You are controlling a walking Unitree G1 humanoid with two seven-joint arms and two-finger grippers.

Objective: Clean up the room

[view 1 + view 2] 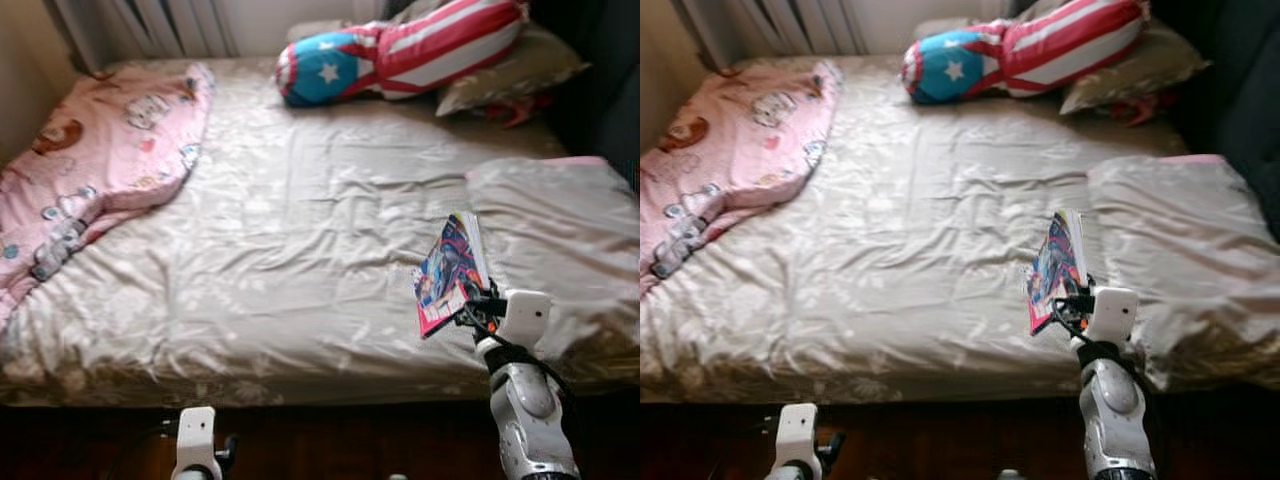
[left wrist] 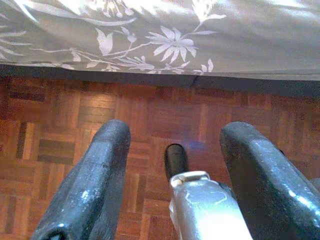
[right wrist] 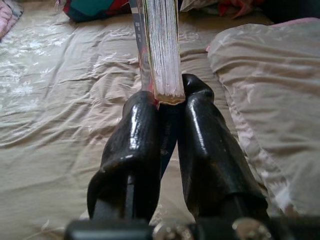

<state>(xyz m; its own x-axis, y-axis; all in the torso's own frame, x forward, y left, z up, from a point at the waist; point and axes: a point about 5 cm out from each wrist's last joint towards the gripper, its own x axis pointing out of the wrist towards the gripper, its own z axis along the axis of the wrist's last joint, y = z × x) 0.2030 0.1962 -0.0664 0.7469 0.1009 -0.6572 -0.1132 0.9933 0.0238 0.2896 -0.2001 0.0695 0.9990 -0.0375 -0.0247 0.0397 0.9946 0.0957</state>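
1. Beige satin sheets cover the bed [image 1: 300, 250]; a pink blanket [image 1: 90, 170] lies far off the holding hand's left, and a star-striped cushion [image 1: 400, 50] lies well beyond it.
2. Right gripper [image 3: 167, 100] clamps a book [image 1: 450, 270] by its lower edge, over the bed.
3. From the fingers the book stands upright, long axis rising away, colourful cover facing left.
4. Left gripper [image 2: 172, 150] hangs spread apart above the parquet floor [image 2: 60, 140].

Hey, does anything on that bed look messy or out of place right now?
Yes. The pink blanket lies bunched at the bed's left side, spilling over its edge, and the sheet is wrinkled. The right gripper holds a book upright above the mattress.
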